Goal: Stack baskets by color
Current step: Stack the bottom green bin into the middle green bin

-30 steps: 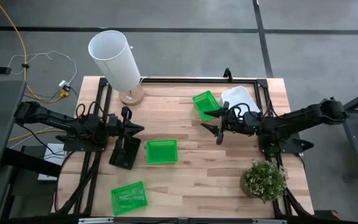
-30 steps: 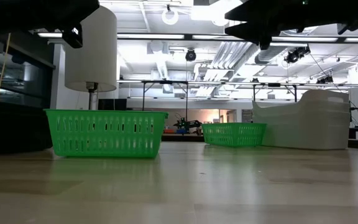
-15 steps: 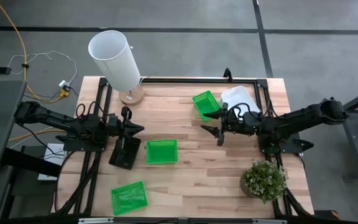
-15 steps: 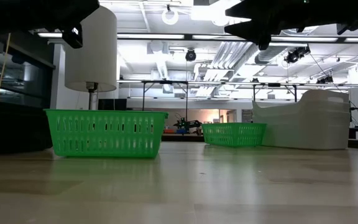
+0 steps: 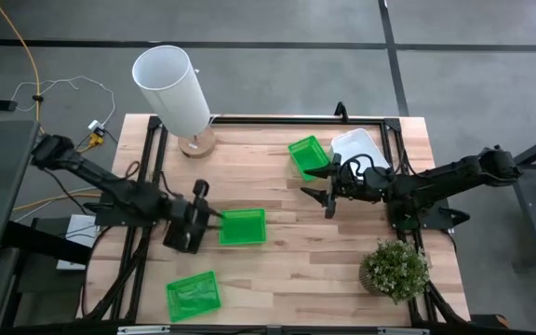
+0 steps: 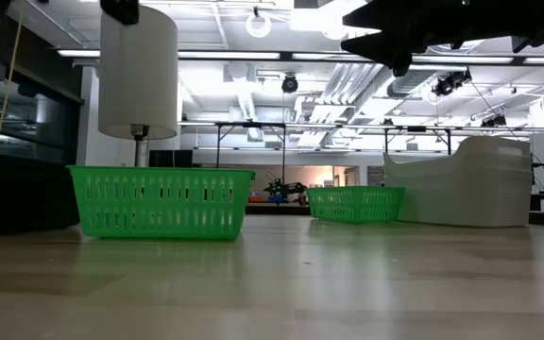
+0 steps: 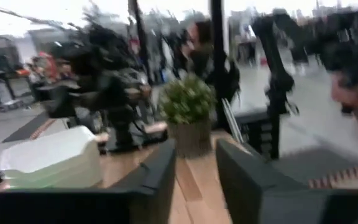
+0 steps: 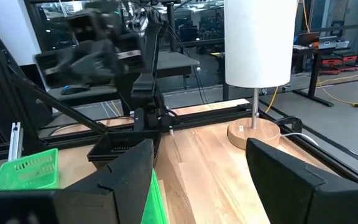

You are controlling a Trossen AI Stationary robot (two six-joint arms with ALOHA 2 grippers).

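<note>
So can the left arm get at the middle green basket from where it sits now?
Probably yes. The left gripper sits right beside the green basket at its left edge, above the black basket stack, with nothing between them. The right gripper waits open, well clear.

Three bright green baskets point(image 5: 242, 226), slotted walls; white baskets point(image 5: 358, 146); black mesh baskets point(image 5: 184, 229). Tabletop point(image 5: 277, 270) pale striped wood. Lamp shade point(image 5: 171, 89) white on tan base; plant point(image 5: 395, 269) green.
</note>
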